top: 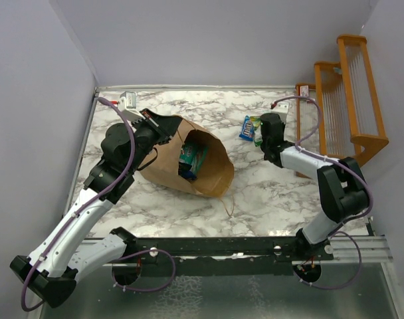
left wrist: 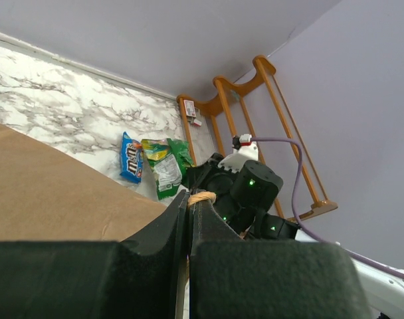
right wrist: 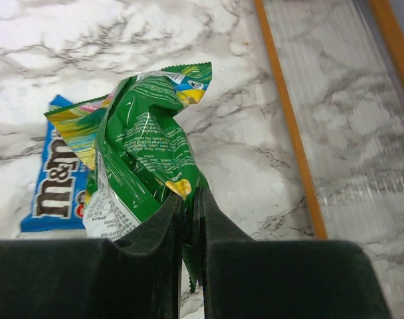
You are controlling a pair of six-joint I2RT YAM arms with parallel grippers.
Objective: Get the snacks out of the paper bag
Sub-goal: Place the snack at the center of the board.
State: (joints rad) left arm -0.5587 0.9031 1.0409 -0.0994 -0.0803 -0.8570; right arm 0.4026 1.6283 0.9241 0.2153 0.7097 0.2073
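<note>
The brown paper bag [top: 169,166] lies on its side left of centre, its open mouth turned toward the right. Teal and dark packets [top: 192,159] show inside the mouth. My left gripper [top: 167,127] is at the bag's upper rim, shut on a twisted paper handle [left wrist: 202,197]. My right gripper [right wrist: 191,196] is shut on a crumpled green snack packet [right wrist: 145,149] just above the marble table, right of the bag. Beside it a blue packet [right wrist: 56,186] lies flat on the table. From the left wrist both packets appear beyond the bag, the blue one [left wrist: 130,157] and the green one [left wrist: 165,166].
An orange wooden rack [top: 341,100] stands at the back right, its base rail [right wrist: 288,119] close to the right gripper. The bag's other handle [top: 230,205] trails on the table in front of its mouth. Grey walls close the table at the left and back.
</note>
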